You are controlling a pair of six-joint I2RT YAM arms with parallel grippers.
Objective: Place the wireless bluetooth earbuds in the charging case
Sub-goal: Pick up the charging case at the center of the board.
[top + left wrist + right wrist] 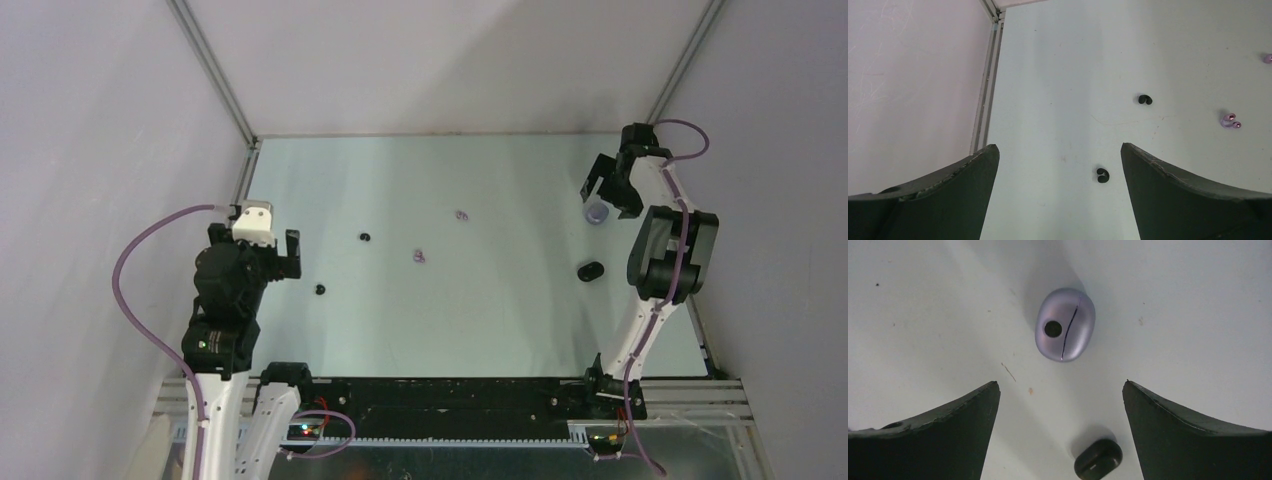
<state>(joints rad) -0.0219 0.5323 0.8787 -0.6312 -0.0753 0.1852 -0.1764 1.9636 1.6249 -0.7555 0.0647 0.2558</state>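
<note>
Two black earbuds (365, 237) (320, 289) and two pale purple earbuds (461, 215) (419, 256) lie loose on the table. The left wrist view shows the nearer black earbud (1102, 174) on the table between my fingers, the other black earbud (1145, 99) beyond, and the purple earbuds (1231, 121) (1268, 58) at the right. My left gripper (285, 255) (1058, 145) is open and empty. A shut purple charging case (597, 212) (1065, 325) and a shut black charging case (590, 271) (1098, 458) lie at the right. My right gripper (608, 193) (1060, 382) hangs open above them, holding nothing.
Grey walls enclose the table on the left, back and right. A metal frame rail (985, 90) runs along the table's left edge, close to the left gripper. The right arm's elbow (672, 250) stands just right of the black case.
</note>
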